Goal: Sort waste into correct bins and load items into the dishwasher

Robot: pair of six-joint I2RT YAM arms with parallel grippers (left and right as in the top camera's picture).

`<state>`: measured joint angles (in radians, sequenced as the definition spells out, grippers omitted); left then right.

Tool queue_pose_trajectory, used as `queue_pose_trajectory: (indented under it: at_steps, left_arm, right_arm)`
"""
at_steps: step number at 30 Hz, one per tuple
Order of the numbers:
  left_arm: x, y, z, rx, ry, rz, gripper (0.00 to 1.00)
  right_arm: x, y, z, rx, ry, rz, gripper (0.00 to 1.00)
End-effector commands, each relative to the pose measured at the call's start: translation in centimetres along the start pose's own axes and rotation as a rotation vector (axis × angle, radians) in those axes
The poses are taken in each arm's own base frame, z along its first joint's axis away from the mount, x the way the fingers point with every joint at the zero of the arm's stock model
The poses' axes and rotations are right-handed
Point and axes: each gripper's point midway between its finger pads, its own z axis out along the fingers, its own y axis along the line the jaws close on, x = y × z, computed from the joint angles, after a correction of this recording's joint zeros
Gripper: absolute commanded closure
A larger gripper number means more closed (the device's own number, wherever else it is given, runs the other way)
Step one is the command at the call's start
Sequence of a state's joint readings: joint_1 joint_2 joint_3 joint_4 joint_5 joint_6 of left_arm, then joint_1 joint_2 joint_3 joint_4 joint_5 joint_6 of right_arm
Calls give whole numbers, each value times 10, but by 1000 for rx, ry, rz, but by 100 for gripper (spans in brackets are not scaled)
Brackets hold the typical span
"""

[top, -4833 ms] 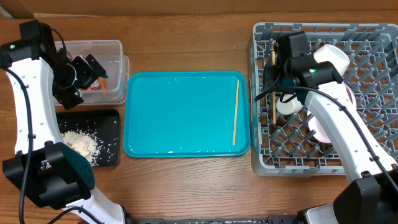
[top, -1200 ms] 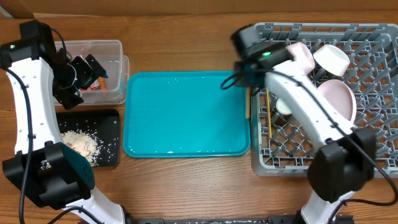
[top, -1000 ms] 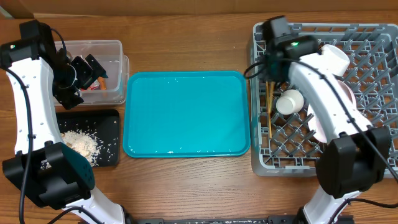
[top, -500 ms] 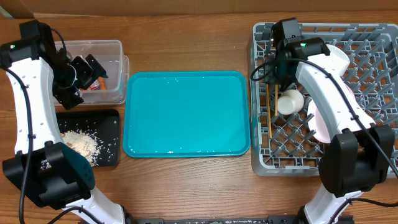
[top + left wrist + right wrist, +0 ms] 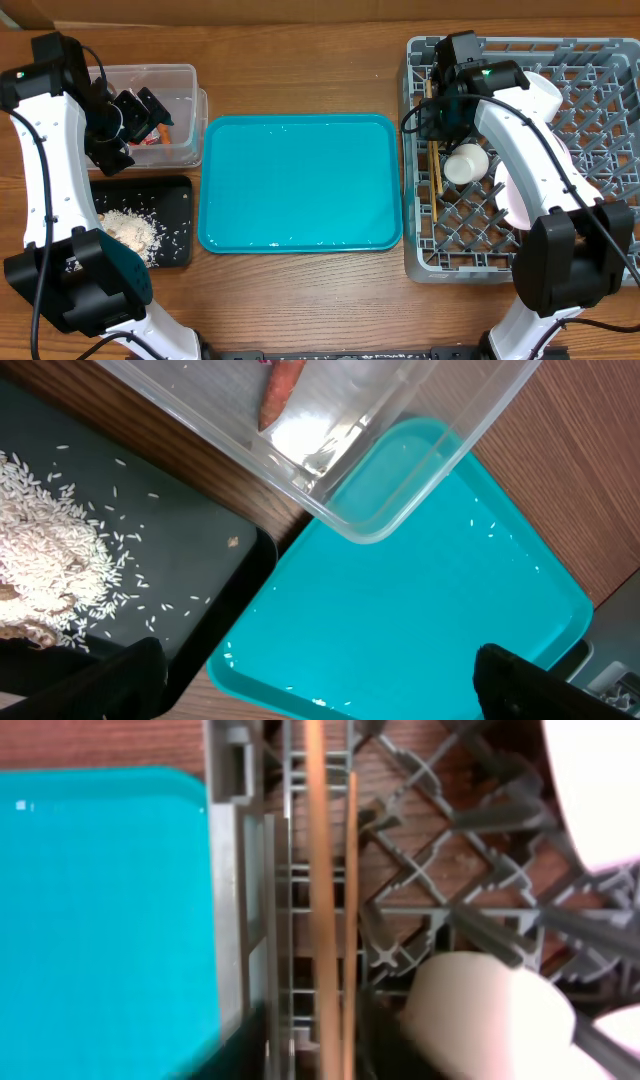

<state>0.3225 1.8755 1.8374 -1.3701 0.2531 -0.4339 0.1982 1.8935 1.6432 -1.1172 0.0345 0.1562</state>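
My right gripper (image 5: 440, 105) (image 5: 315, 1055) hangs over the left column of the grey dishwasher rack (image 5: 415, 250) (image 5: 225, 920). Its blurred jaws stand apart, open. Both wooden chopsticks (image 5: 433, 155) (image 5: 325, 900) lie side by side between them, on the rack's grid. A white cup (image 5: 465, 163) (image 5: 490, 1020) sits just right of them. Beyond it are a white bowl (image 5: 540, 95) and the pink plate (image 5: 512, 200), partly under my arm. My left gripper (image 5: 140, 108) (image 5: 320, 690) is open and empty beside the clear tub (image 5: 185, 75) (image 5: 400, 470), which holds a carrot piece (image 5: 280, 390) and a red wrapper (image 5: 148, 140).
The teal tray (image 5: 300, 180) (image 5: 420, 610) fills the middle of the table, with a few rice grains on it. The black tray (image 5: 180, 200) (image 5: 150, 560) in front of the tub holds a heap of pale food scraps (image 5: 130, 230) (image 5: 40, 560).
My right gripper carried a chopstick from the teal tray's edge into the rack's left column, set it beside the other one and opened its jaws. The left arm has not moved.
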Motion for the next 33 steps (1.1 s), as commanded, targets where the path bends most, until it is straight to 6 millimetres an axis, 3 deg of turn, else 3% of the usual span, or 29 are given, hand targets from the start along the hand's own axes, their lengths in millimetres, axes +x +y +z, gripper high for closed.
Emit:
queue_pose_trajectory:
  at_steps: [1, 4, 6, 8, 9, 13, 14, 15, 16, 33]
  left_arm:
    - [-1, -5, -13, 14, -35, 35, 0]
    - [-1, -5, -13, 14, -35, 35, 0]
    - [-1, -5, -13, 15, -35, 35, 0]
    - [-1, -5, -13, 15, -35, 35, 0]
    - [-1, -5, -13, 15, -35, 35, 0]
    - [-1, -5, -13, 14, -35, 35, 0]
    - [-1, -5, -13, 14, -35, 35, 0]
    - [-1, -5, -13, 14, -35, 35, 0]
    - [-1, -5, -13, 14, -35, 35, 0]
    - [-1, -5, -13, 14, -35, 35, 0]
  right_arm:
    - [-2, 3, -9, -14, -25, -8, 48]
    - [-3, 3, -12, -15, -30, -11, 48]
    - [-6, 3, -29, -17, -41, -8, 48]
    - [-12, 5, -50, -33, -71, -8, 48]
    - [-17, 10, -77, -66, -113, -9, 48]
    - [-21, 11, -129, -93, -210, -10, 46]
    - [-19, 10, -138, -97, -224, -10, 14]
    - [-16, 9, -152, -102, -251, -10, 0]
    - [-14, 9, -161, -108, -275, -10, 0]
    - [-13, 9, -161, -107, -273, -10, 0]
